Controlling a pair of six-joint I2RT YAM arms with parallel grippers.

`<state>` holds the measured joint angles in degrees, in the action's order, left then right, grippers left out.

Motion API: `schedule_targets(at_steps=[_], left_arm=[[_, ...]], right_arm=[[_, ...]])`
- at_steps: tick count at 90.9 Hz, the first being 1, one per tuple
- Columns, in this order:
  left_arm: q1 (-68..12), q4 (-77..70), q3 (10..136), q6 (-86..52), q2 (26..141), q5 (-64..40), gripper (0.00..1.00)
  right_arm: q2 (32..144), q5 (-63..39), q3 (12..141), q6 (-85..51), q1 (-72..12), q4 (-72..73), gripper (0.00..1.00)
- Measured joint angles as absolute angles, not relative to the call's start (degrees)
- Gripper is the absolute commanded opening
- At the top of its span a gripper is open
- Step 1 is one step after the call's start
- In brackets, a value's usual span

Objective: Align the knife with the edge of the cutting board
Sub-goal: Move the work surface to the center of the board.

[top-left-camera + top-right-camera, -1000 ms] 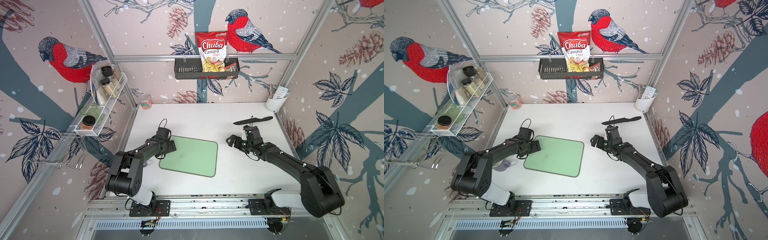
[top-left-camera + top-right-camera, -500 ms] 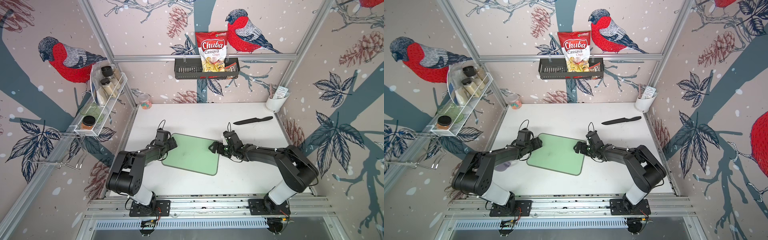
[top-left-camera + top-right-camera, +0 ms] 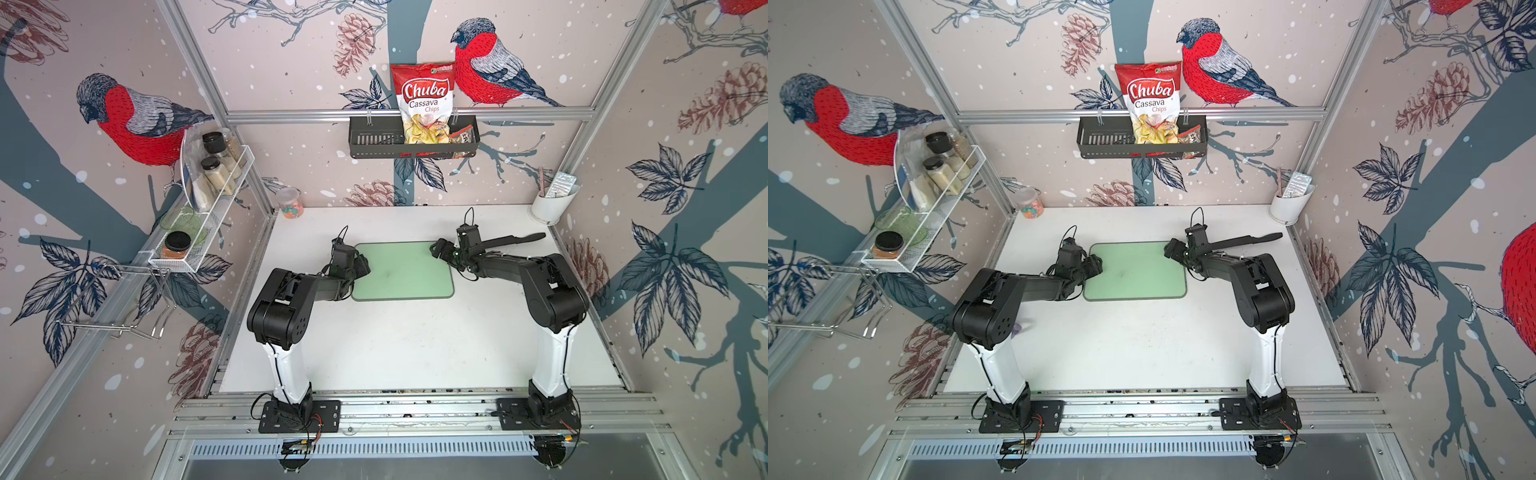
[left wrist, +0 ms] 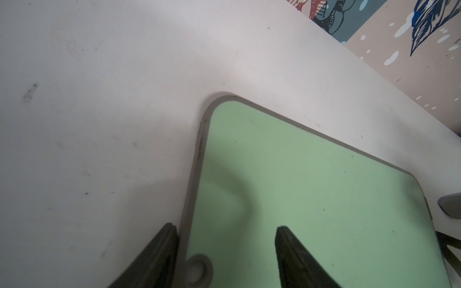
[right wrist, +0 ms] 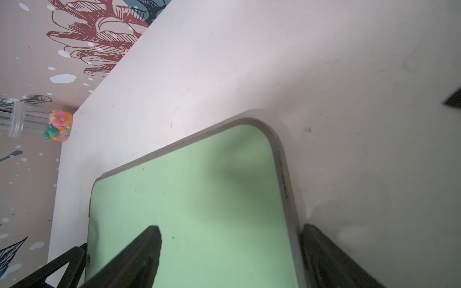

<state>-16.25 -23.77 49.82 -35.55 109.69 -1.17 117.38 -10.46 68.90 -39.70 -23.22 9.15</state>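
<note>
**Q:** Where is the knife, and does anything hold it?

**A:** The knife point(image 3: 517, 238) lies flat and unheld on the white table point(image 3: 415, 345), near the far right corner of the cutting board point(image 3: 403, 270). Its handle points toward the right wall, and its blade end is hidden behind the right arm's wrist. It touches no board edge, so the aligning step is judged not yet begun.

**Q:** Why do both arms sit at the board instead?

**A:** The left gripper point(image 4: 224, 227) straddles the short edge that carries the small hole point(image 4: 199, 270). One finger is outside the rim over the table and the other is over the green face. The fingers stand apart and clamp nothing. The right gripper point(image 5: 230, 228) straddles the opposite short edge in the same way, with its fingers also apart. Bracketing both ends probably squares and steadies the board, giving the knife a fixed edge to be laid against.

**Q:** Is any writing legible?

**A:** Only on the red-and-white bag point(image 3: 424, 104) standing in the black wall basket point(image 3: 374, 143), which reads "Chuba Cassava Chips". The labels on the shelf jars point(image 3: 216, 166) are too small to read.
</note>
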Motion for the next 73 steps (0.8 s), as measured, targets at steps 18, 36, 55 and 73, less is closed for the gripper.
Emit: schedule_targets(at_steps=[18,36,55,73], left_arm=[[-16.3,-23.6,50.7,-35.0,110.1,-2.6,0.71],[-16.6,-21.8,51.4,-34.2,109.7,-3.0,0.72],[-16.6,-21.2,50.3,-33.4,108.9,-3.0,0.73],[-13.3,-22.3,49.1,-33.0,108.3,-7.4,0.73]], right_arm=[[115.8,-9.5,67.9,-37.4,-23.3,6.9,0.91],[115.2,-9.0,67.9,-36.3,-23.5,5.5,0.92],[115.6,-8.2,68.9,-35.9,-24.1,4.1,0.92],[117.0,-3.0,71.8,-34.0,-27.4,1.1,0.93]])
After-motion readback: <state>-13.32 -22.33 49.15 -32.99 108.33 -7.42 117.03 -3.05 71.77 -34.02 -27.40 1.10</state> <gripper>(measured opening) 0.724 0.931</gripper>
